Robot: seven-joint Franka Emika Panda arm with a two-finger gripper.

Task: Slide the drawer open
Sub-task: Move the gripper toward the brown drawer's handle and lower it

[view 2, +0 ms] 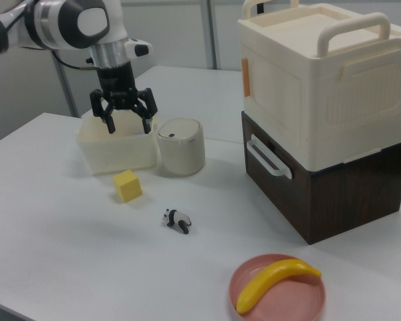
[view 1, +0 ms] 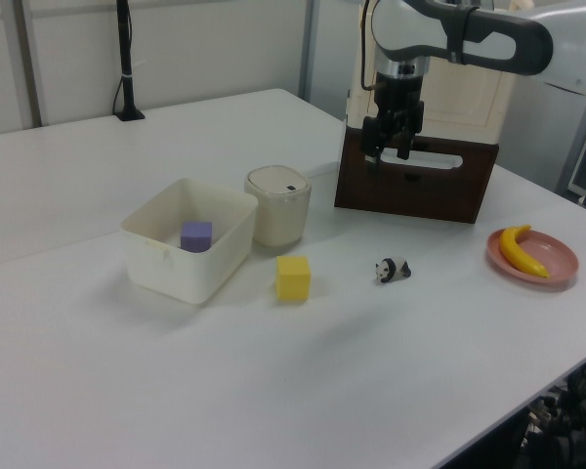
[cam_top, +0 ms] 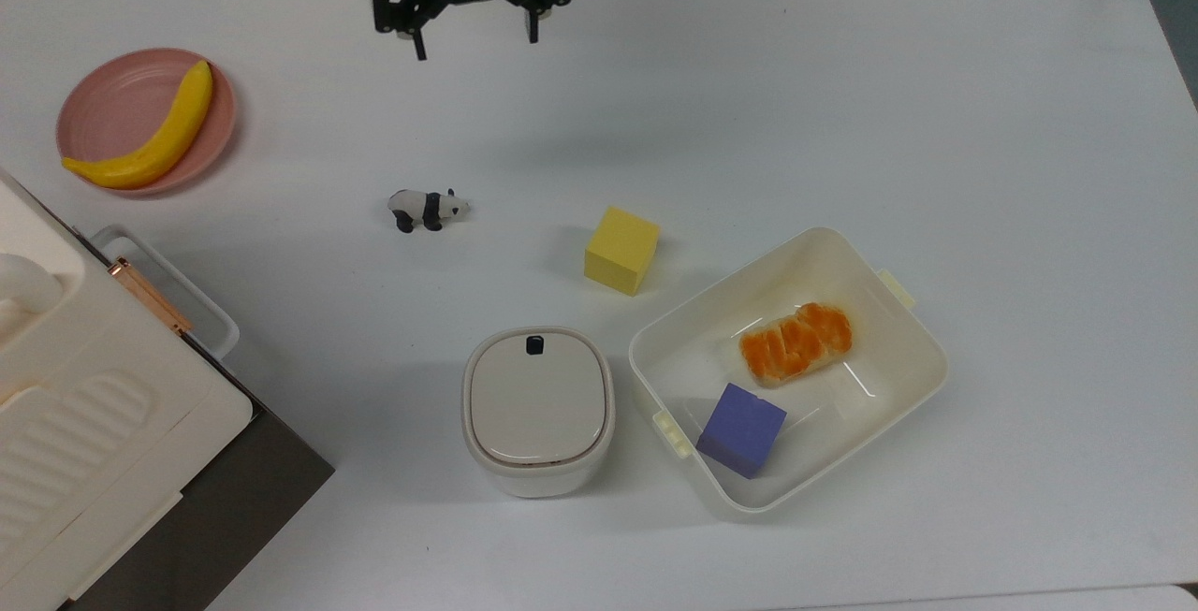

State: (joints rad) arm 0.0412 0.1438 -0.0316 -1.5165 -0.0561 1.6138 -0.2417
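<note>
Dark brown wood-grain drawer (view 2: 321,194) with a white plastic loop handle (view 2: 267,157) sits shut under a cream ribbed appliance (view 2: 321,80) at the white table's (cam_top: 842,78) corner, the top view's lower left. It looks stiff and probably heavy under that load, so hook the rigid handle. The black two-finger gripper (view 2: 126,118) hangs spread open, holding nothing, well apart from it.

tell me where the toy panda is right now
The toy panda stands on bare table left of the yellow cube in the top view, right of the pink plate with the banana.
</note>
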